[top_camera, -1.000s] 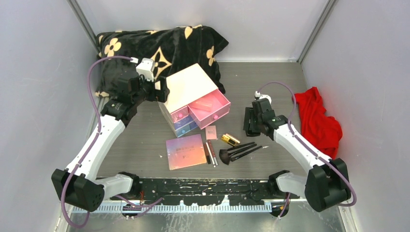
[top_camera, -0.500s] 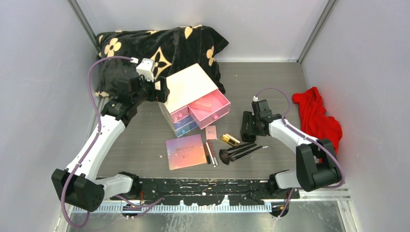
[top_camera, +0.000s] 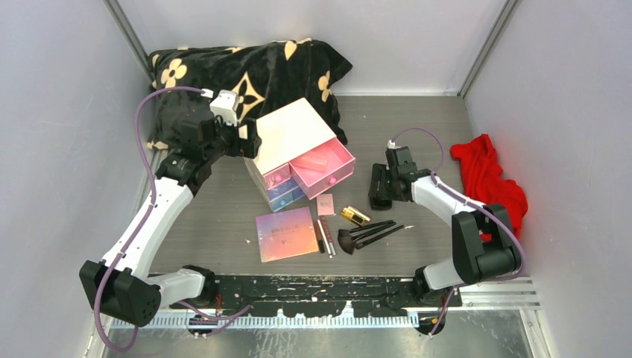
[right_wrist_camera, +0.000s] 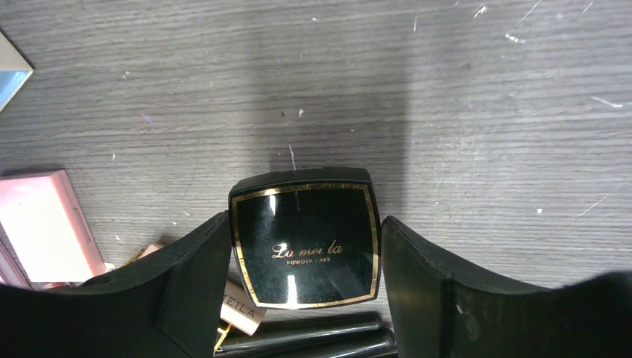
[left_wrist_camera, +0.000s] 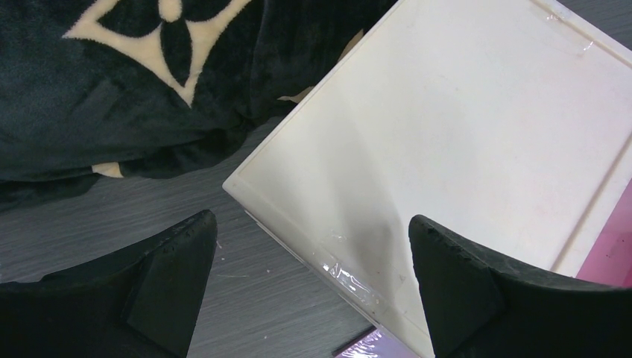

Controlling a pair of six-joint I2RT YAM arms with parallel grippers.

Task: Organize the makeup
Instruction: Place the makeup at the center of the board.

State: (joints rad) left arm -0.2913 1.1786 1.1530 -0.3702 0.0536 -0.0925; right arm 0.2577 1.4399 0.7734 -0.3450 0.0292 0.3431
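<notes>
My right gripper (right_wrist_camera: 305, 257) is shut on the black compact (right_wrist_camera: 305, 242), a rounded square with a gold rim, and holds it a little above the table; from the top view it (top_camera: 378, 186) is right of the box. Under it lie the gold tube (top_camera: 355, 216), black-handled brushes (top_camera: 370, 233), thin sticks (top_camera: 325, 237), tiny pink compact (top_camera: 326, 203) and iridescent palette (top_camera: 287, 233). My left gripper (left_wrist_camera: 313, 276) is open and empty, straddling the back left corner of the cream box (left_wrist_camera: 462, 127).
The cream box (top_camera: 294, 130) has its top pink drawer (top_camera: 326, 165) pulled open toward the right. A black flowered blanket (top_camera: 246, 71) lies behind it. A red cloth (top_camera: 488, 183) lies at the right wall. Grey walls close in on both sides.
My right gripper has shifted slightly left toward the box with the compact, and the right arm's elbow has swung in. The left arm has not moved.
</notes>
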